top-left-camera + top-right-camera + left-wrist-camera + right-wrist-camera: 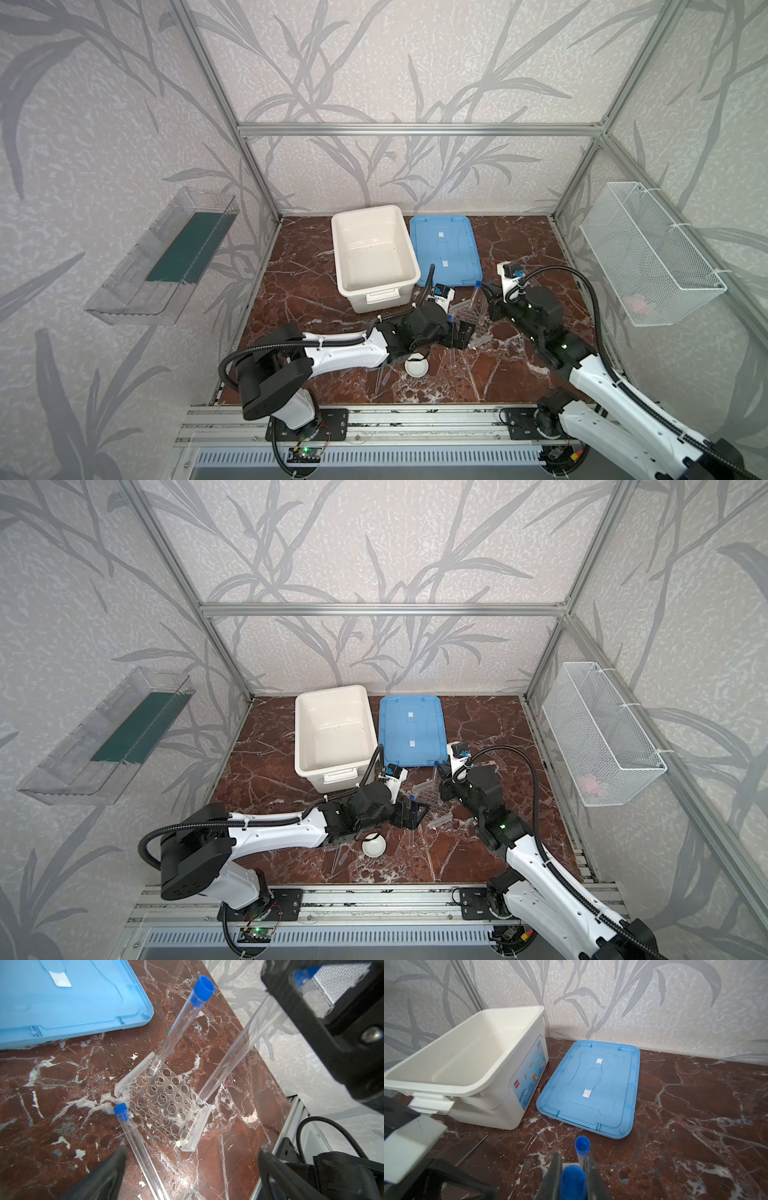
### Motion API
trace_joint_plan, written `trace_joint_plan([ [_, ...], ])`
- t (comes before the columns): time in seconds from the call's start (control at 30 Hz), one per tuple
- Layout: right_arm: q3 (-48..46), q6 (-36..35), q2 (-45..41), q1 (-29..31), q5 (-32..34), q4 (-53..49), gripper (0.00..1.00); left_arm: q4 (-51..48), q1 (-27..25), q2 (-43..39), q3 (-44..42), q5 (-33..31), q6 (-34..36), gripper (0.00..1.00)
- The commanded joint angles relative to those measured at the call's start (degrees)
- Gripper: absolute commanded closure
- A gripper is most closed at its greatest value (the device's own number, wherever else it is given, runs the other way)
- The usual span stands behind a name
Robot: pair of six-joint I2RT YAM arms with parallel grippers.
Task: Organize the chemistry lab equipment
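The clear honeycomb-holed rack [166,1103] lies on the marble between both arms. One blue-capped test tube [178,1026] stands in its far corner hole. My right gripper [573,1154] is shut on a second test tube [226,1059] just under its blue cap [572,1180]; the tube's lower end rests at the rack's edge. A third test tube [141,1153] lies on the table beside the rack, just inside one finger [108,1172] of my open left gripper [192,1149], touching nothing. The white dish [417,367] and the clear pipette [382,378] lie under the left arm. A thin glass rod [473,1150] lies near the tub.
The open white tub [374,257] and its blue lid [444,249] sit side by side at the back. A wire basket [648,253] hangs on the right wall and a clear shelf [166,257] on the left wall. The two grippers are close together over the rack [473,320].
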Motion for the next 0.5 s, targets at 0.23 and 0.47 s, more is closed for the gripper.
trace_joint_plan([
  [0.23,-2.50,-4.03,4.90,0.25,1.93,14.39,0.83,-4.27,-0.08,3.90,4.36,-0.76,-0.84,0.01],
  [0.47,-7.05,-4.15,4.48,0.26,2.51,21.66,0.83,-4.45,0.04,5.43,4.88,-0.35,-1.02,0.01],
])
